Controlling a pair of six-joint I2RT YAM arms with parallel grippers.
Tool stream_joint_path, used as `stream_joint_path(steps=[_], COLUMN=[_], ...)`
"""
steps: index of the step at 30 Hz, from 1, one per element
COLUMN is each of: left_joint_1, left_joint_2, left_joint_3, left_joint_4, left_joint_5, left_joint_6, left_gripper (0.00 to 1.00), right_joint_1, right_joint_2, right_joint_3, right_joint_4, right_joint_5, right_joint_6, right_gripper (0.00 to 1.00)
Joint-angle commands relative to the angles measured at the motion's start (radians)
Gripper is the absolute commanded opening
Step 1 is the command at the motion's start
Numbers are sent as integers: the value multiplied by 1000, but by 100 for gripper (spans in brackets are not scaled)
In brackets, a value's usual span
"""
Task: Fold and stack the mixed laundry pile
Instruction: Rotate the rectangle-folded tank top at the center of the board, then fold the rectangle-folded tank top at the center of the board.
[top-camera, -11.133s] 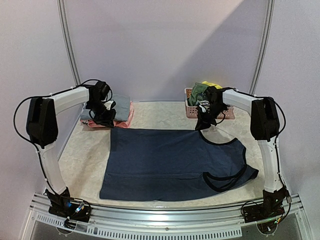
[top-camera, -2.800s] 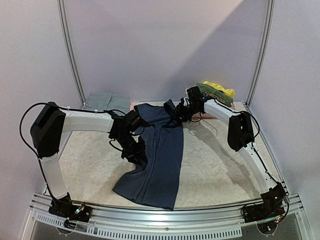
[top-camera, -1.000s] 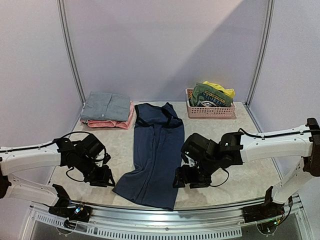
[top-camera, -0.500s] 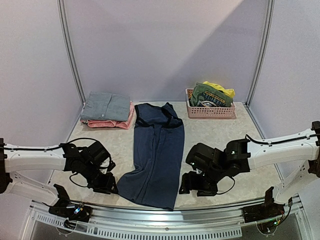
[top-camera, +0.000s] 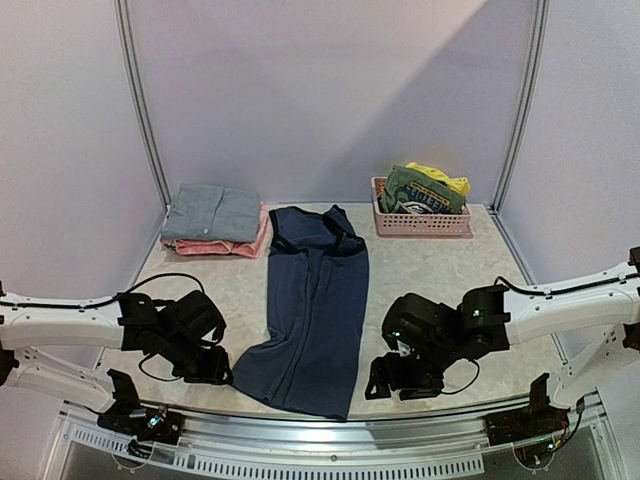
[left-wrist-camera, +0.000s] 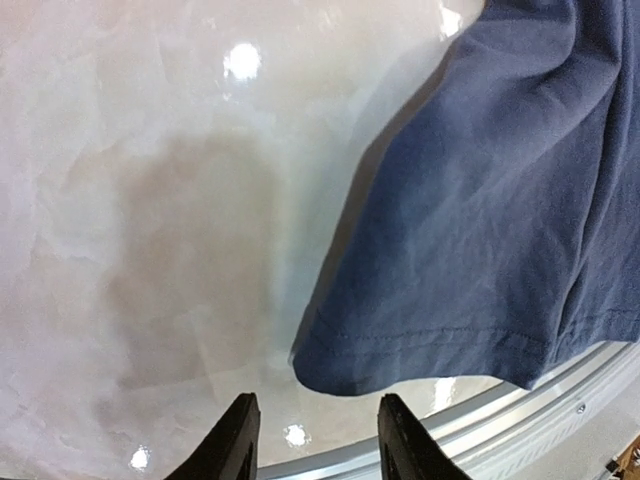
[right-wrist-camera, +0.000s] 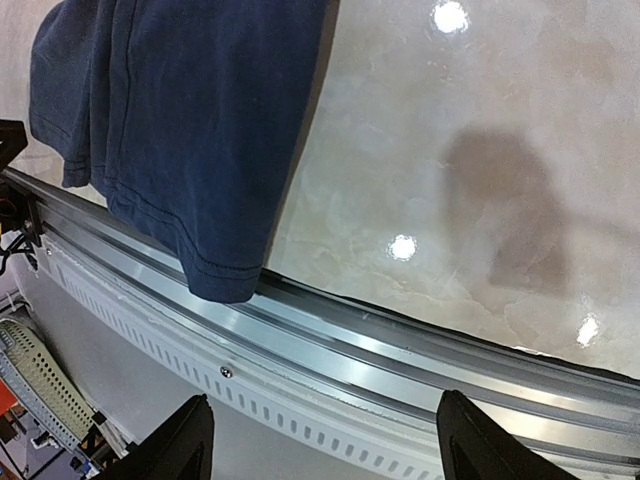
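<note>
The navy sleeveless top (top-camera: 312, 310) lies folded lengthwise down the middle of the table, and its near hem (right-wrist-camera: 215, 275) hangs over the front rail. My left gripper (top-camera: 212, 369) hovers low just left of the hem's corner (left-wrist-camera: 345, 360). It is open, with nothing between its fingers (left-wrist-camera: 236, 440). My right gripper (top-camera: 390, 386) is just right of the hem, near the table's edge. It is open wide and empty (right-wrist-camera: 330, 445). The green printed tee (top-camera: 420, 192) and the yellow piece (top-camera: 445, 180) sit in the basket. The grey shirt (top-camera: 212, 212) lies folded at the back left.
A pink slatted basket (top-camera: 424, 226) stands at the back right. The grey shirt rests on a folded pink garment (top-camera: 222, 246). A metal rail (right-wrist-camera: 400, 360) runs along the table's near edge, under the right gripper. Frame posts rise at both back corners.
Both grippers have moved nearer the table's front edge. The right one has hardly shifted sideways. The navy top has been folded lengthwise.
</note>
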Motion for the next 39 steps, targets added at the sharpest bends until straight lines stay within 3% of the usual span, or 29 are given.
stream_joint_path(steps=[1, 5, 8, 15, 24, 39], left_joint_1=[24, 36, 37, 35, -43, -95], left_joint_2=[52, 167, 225, 192, 148, 86], left_joint_3=[22, 79, 105, 48, -68, -102], left_joint_4=[67, 94, 100, 141, 268, 224], left_joint_5=[-50, -15, 9, 61, 162, 170], left_joint_6=[62, 156, 198, 164, -17, -22], left_gripper=[39, 33, 21, 2, 0, 0], right_joint_1=[7, 6, 7, 27, 59, 102], right_joint_2=[-57, -88, -100, -81, 38, 196], right_joint_3=[-58, -78, -104, -150, -185, -172], right_joint_4=[22, 43, 78, 200, 393, 574], right_joint_5=[8, 34, 46, 37, 31, 34], right_joint_6=[-1, 43, 67, 114, 183, 261], right_gripper=[78, 78, 78, 73, 61, 46])
